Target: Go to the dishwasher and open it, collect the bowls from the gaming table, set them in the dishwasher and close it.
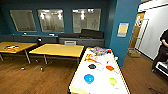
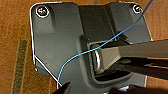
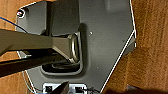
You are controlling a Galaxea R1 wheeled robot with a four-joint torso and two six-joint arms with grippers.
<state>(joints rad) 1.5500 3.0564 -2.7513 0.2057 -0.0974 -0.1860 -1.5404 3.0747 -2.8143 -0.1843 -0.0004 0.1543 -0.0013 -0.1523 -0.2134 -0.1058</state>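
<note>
Blue bowl (image 1: 89, 78) nearest, on the white gaming table (image 1: 100, 86).
Green (image 1: 113, 81) bowl beside it; red-orange (image 1: 110, 68) and black (image 1: 92, 66) bowls lie beyond. Whether either tool is wide or narrow, I cannot tell.

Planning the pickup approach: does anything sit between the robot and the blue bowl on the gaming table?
Nothing visible does. The blue bowl sits nearest the camera on the gaming table, with bare white top in front of it. The green bowl lies off to its side.
</note>
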